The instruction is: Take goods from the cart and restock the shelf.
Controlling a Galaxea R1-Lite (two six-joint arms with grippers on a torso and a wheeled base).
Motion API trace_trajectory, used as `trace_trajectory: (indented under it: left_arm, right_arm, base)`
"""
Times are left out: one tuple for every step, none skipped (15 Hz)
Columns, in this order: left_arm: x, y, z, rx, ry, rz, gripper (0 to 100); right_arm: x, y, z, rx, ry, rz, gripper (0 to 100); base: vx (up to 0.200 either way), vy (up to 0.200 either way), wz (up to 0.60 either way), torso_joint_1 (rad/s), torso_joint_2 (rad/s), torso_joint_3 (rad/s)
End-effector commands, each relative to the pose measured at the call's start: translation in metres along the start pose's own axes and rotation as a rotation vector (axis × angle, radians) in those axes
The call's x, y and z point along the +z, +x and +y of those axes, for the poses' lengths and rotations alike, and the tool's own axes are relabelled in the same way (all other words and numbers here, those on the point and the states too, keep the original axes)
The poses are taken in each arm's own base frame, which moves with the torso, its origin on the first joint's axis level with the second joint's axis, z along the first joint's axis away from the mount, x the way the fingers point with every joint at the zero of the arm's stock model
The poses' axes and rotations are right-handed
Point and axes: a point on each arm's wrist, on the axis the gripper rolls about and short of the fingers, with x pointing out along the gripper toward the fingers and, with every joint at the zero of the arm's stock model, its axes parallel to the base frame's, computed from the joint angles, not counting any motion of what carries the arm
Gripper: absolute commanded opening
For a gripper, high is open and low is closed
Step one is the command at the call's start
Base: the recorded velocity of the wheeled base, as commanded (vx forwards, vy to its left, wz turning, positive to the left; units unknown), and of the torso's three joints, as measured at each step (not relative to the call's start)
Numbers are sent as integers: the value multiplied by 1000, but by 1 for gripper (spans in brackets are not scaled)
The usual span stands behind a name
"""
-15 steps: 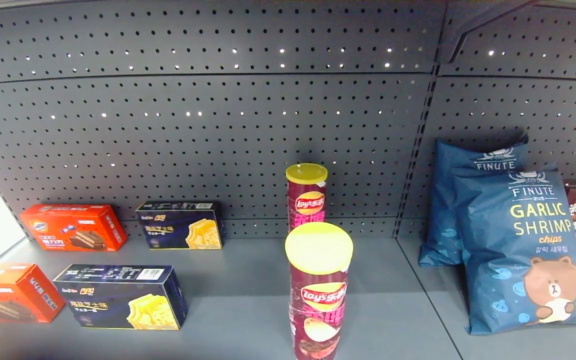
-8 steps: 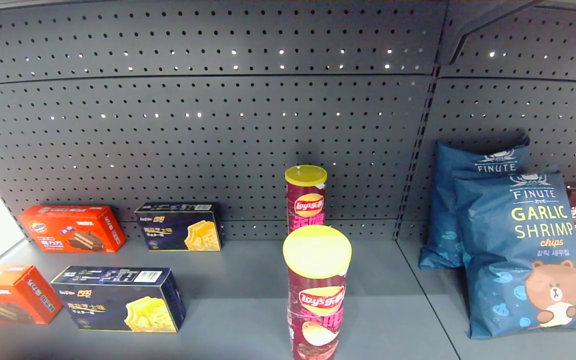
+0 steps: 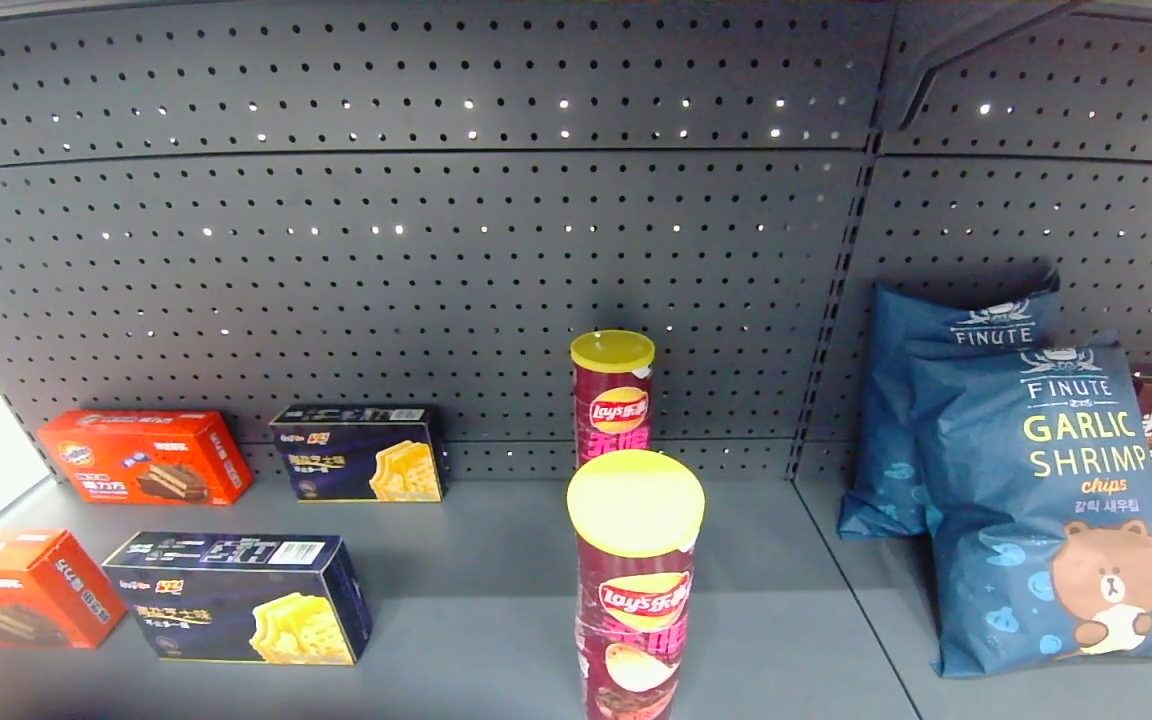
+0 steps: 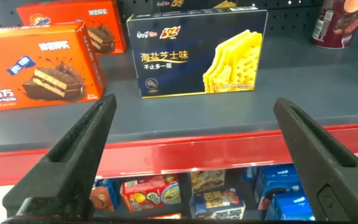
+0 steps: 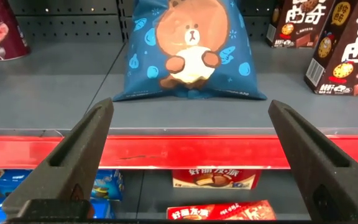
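A: Where do we have the tools?

B: L tool [image 4: 194,102] sits just in front of the shelf [image 3: 476,560], at its red front lip [image 4: 185,155]. Fingers wide apart, nothing btwn them. It faces the front navy box [image 4: 197,53] and front orange box [image 4: 33,68]. R tool [image 5: 191,104] is the same: spread wide, empty, facing the front blue bag [image 5: 188,50].

A: And the goods?

B: All on the shelf. At ctr we log two chips cans, upright: front can [image 3: 636,585] straight ahead of rear can [image 3: 613,395], with a gap btwn. On the left, rear orange box [image 3: 146,455] and rear navy box [image 3: 361,450] sit by the back panel, each w/ its front twin nearer us. On the right, rear blue bag [image 3: 936,330] stands behind the front one, which overlaps it. Brown boxes [image 5: 347,46] stand further right. Under the lip we see more boxes [image 5: 213,179] on a lower level.
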Motion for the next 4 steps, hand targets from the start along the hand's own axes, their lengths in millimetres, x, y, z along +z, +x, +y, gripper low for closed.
trace_trajectory:
  left_arm:
    - [0, 0, 0, -1, 0, 1, 100]
    - [0, 0, 0, 1, 0, 1, 100]
    - [0, 0, 0, 1, 0, 1, 100]
    - [0, 0, 0, -1, 0, 1, 100]
  right_arm:
    - [0, 0, 0, 1, 0, 1, 100]
    - [0, 0, 0, 1, 0, 1, 100]
    - [0, 0, 0, 1, 0, 1, 100]
    - [0, 0, 0, -1, 0, 1, 100]
  base:
    - [0, 0, 0, 0, 0, 0]
    - [0, 0, 0, 0, 0, 0]
    - [0, 0, 0, 0, 0, 0]
    - [0, 0, 0, 0, 0, 0]
